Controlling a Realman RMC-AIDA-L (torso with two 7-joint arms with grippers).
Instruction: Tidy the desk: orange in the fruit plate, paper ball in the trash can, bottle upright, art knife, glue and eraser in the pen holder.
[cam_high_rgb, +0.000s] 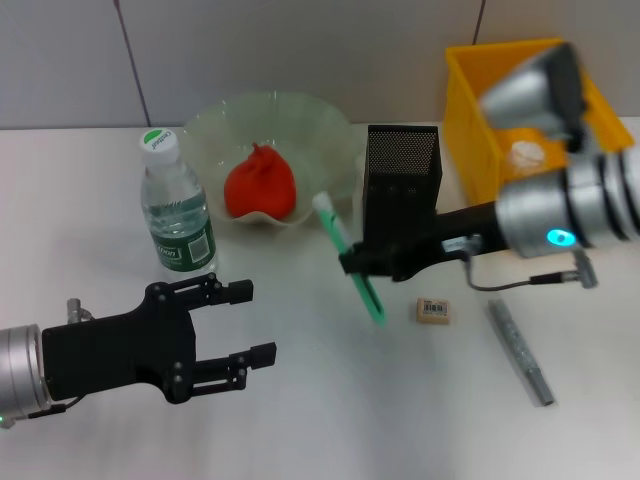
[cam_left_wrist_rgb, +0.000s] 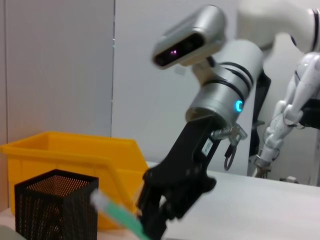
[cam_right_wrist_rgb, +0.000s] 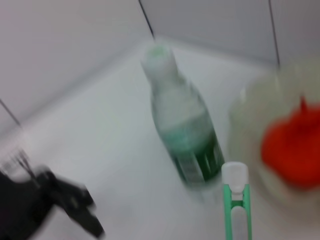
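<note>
While reaching in from the right, pinches a tool in front of a black mesh pen holder (cam_high_rgb: 402, 170), on a desk part-way tidied.

Shows, largest first: yellow trash can (cam_high_rgb: 470, 110) just right of the pen holder, with the paper ball (cam_high_rgb: 527, 152) inside. Next, a pale fruit plate (cam_high_rgb: 330, 130) just left of it, cradling the orange (cam_high_rgb: 260, 185). Farther left again, the bottle (cam_high_rgb: 178, 215), upright, with a green cap and label.

Places the right gripper (cam_high_rgb: 355, 262) directly in front of the pen holder, fingers pressed onto the art knife (cam_high_rgb: 335, 228) near its middle. Places the left gripper (cam_high_rgb: 258, 322) well to the front-left, fingers spread, holding nothing.

Leaves the glue (cam_high_rgb: 520, 352), a grey stick, and the eraser (cam_high_rgb: 434, 310), a small tan block, flat on the desk front-right of the pen holder, eraser nearer.

Risks, as a judgement: catching the slanted knife on the holder's rim, tipping the light mesh holder with a sideways knock, or letting the thin, smooth handle swivel in the pinch.

Looks slim: green body, white end pointing up toward the fruit plate, lower end slanting toward the eraser.
</note>
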